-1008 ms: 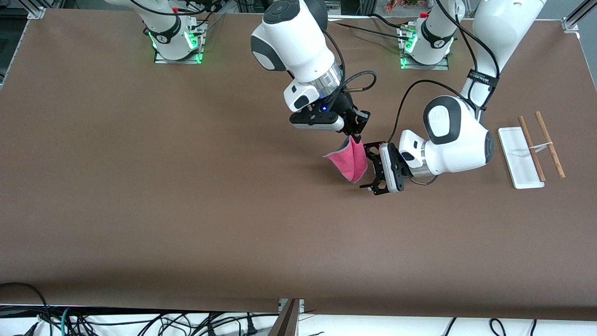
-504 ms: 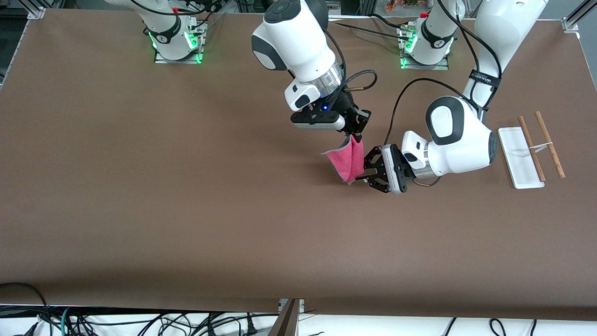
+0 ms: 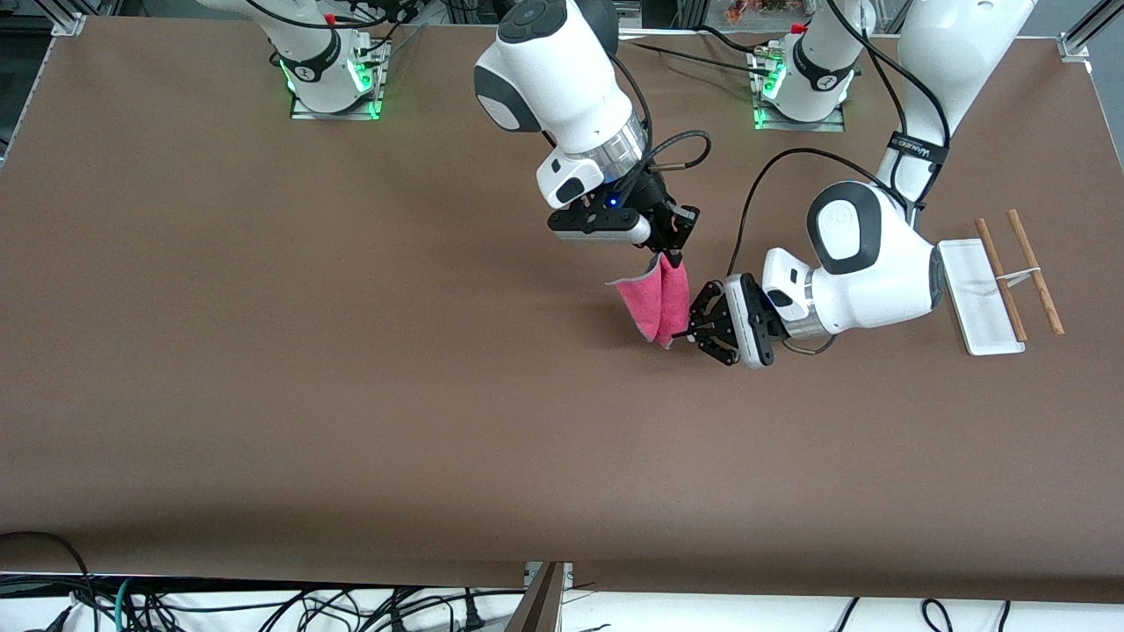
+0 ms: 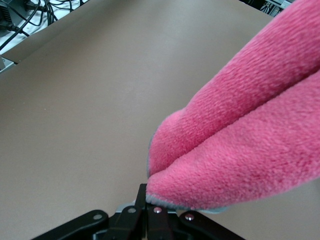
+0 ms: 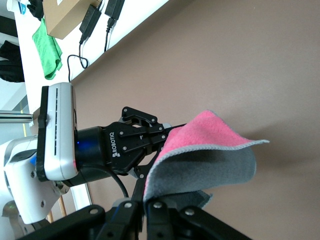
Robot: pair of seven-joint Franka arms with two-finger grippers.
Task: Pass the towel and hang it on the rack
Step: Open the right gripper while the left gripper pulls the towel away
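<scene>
Both grippers pinch the towel (image 3: pixel 657 303) above the table (image 3: pixel 351 395): right gripper (image 3: pixel 674 257) at its top, left gripper (image 3: pixel 680 332) at its lower corner. Only the right wrist view shows its grey side. The rack (image 3: pixel 979 298) lies well apart, toward the left arm's end.

Brown table (image 3: pixel 351 395); tangled black cables (image 3: pixel 219 606) lie past its edge nearest the front camera

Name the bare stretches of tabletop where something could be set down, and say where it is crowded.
Bare: the table from the towel toward the right arm's end, and the strip nearest the front camera. Crowded: midtable, where the right gripper and left gripper both grip the towel, and around the rack.
</scene>
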